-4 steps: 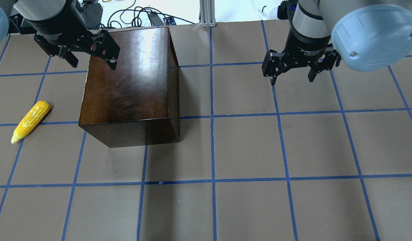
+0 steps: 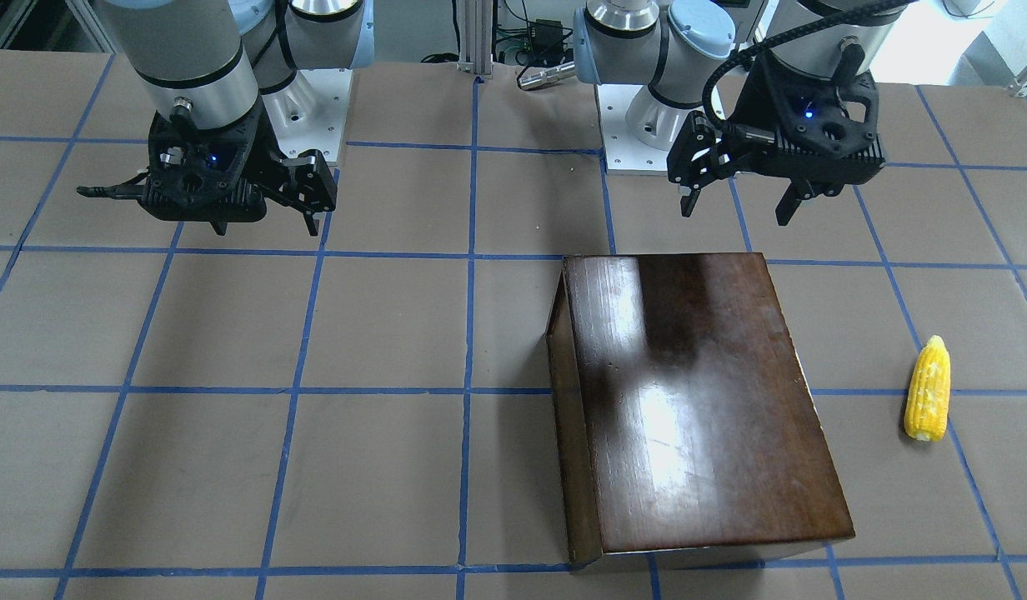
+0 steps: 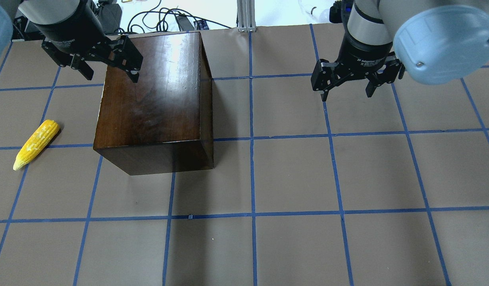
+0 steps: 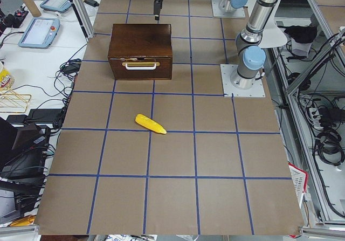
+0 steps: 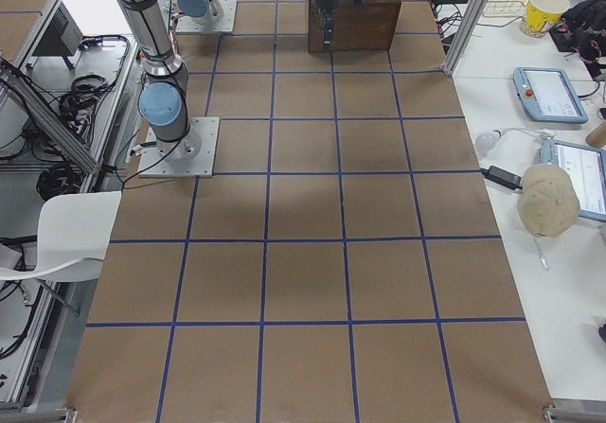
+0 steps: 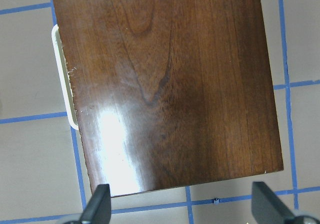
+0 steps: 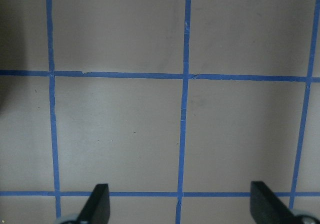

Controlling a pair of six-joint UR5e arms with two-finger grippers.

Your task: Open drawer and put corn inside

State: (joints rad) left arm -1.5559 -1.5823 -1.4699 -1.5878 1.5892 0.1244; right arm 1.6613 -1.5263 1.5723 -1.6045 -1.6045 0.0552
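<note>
1. Yellow and bumpy with kernels, the corn (image 2: 929, 390) in your front-facing view lies on the table (image 2: 380, 333) at 3 o'clock from the glossy dark-brown box (image 2: 697, 400). It is well apart from the box, with its tapered tip toward 12. The left gripper (image 2: 735, 212) hangs past the box's 12 o'clock edge, spread wide and holding nothing. The right gripper (image 2: 266, 223), off at 10 o'clock, is equally wide and empty.
2. Overhead, you find the corn (image 3: 36, 143) at 8 o'clock from the box (image 3: 153, 103), lying slantwise with its tip toward 7. The left gripper (image 3: 110, 76) hovers at the box's 11 o'clock corner. The right gripper (image 3: 347, 95) is at 3 o'clock, well apart.
3. From the left end, the drawer (image 4: 140, 68) sits flush in the box with a pale pull (image 4: 140, 65) across its dark front. The corn (image 4: 150, 124) lies at 6 o'clock from it.
4. From the right end, you see only the box's (image 5: 365, 11) plain back at 12 o'clock.
5. On the left wrist view, wood grain fills the picture and the pull (image 6: 62, 78) peeks out at 9 o'clock. The fingers (image 6: 97, 209) stand far apart with nothing between them.
6. On the right wrist view, the fingers (image 7: 100, 204) are parted wide over blue tape lines (image 7: 185, 108).
</note>
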